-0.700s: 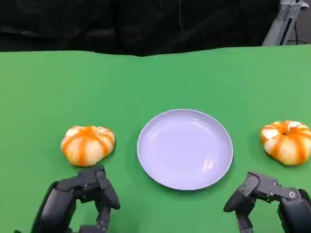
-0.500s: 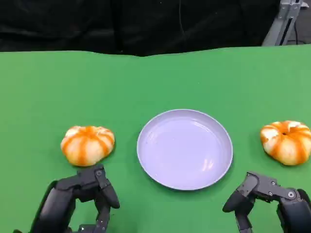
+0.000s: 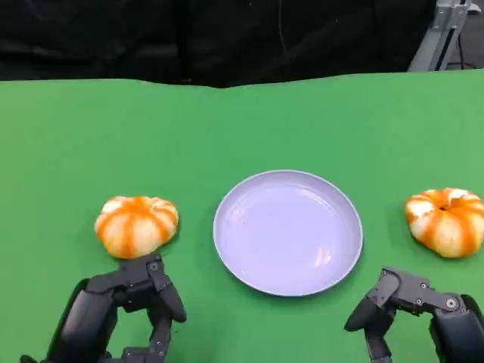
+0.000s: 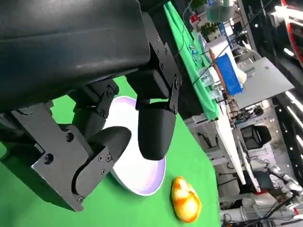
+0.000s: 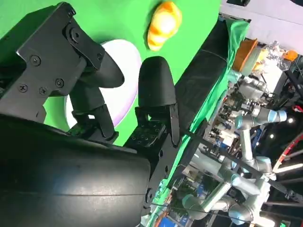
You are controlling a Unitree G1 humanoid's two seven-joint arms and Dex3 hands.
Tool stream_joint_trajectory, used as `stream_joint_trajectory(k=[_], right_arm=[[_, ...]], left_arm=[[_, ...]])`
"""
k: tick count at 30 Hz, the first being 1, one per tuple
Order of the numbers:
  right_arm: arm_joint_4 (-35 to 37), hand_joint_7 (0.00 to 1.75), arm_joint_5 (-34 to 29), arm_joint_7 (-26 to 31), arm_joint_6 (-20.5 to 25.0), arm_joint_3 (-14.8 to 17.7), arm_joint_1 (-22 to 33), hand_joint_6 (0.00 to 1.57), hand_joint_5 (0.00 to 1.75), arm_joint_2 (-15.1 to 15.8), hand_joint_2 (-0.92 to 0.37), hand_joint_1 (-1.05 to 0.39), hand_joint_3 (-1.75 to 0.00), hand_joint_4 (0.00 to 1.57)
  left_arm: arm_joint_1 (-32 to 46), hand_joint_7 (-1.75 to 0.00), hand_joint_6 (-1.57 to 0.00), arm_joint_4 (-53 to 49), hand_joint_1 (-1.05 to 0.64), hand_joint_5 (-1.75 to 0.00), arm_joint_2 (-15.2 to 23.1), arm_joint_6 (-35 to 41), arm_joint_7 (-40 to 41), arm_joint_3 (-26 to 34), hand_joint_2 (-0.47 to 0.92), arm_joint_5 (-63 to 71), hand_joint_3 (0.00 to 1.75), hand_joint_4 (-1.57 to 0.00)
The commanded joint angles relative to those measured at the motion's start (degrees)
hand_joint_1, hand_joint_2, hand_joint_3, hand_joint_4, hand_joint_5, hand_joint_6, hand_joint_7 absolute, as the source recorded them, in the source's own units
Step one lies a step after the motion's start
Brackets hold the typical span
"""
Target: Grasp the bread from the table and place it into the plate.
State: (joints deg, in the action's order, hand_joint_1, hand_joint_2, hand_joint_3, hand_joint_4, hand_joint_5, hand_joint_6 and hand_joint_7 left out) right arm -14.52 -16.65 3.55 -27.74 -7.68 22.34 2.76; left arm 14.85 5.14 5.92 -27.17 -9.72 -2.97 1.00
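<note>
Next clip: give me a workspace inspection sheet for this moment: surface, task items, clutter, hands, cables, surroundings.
Surface: green table, flat, no spills seen.
Job's things: pale lavender plate at centre, nothing on it; left bread on the table to the plate's left; right bread to the plate's right. Both lie clear of the plate.
Clutter: nothing seen.
Hands: left hand near the table's front edge, just short of the left bread, holding nothing, fingers apart; right hand in front of the right bread, holding nothing, fingers apart.
Cables: nothing seen on the table.
Surroundings: black backdrop behind the table; a metal frame at the far right.
</note>
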Motion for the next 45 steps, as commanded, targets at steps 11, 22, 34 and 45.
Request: stream_joint_trajectory(k=[11,22,34,45], right_arm=[[0.44,1.37,0.78,0.46,0.13,-0.02,-0.41,0.82,1.64,-0.57,-0.23,0.06,-1.50,0.81],[0.37,1.36,-0.57,0.90,0.55,-0.61,-0.69,0.82,1.63,-1.01,-0.21,0.05,-1.50,0.82],[-0.87,1.34,-1.15,1.20,0.90,-1.24,0.28,0.83,1.60,-1.08,-0.21,0.08,-1.50,0.82],[-0.96,1.33,-1.54,1.58,0.93,-1.59,0.54,0.84,1.60,-1.02,-0.21,0.10,-1.51,0.82]], left_arm=[[-3.55,-0.65,-0.67,2.92,-0.05,-1.06,4.79,6.88,0.70,1.98,0.60,6.44,0.83,-0.66],[-12.68,-0.03,-0.35,5.01,-0.56,-0.49,13.89,17.58,3.26,2.01,0.92,28.76,0.05,-0.29],[-26.91,0.00,-0.25,-5.54,-0.67,-0.43,16.25,28.27,4.79,-7.73,0.92,49.54,0.03,-0.18],[-32.22,0.00,-0.22,-11.07,-0.68,-0.44,14.94,34.92,5.44,-13.74,0.92,53.69,0.01,-0.13]])
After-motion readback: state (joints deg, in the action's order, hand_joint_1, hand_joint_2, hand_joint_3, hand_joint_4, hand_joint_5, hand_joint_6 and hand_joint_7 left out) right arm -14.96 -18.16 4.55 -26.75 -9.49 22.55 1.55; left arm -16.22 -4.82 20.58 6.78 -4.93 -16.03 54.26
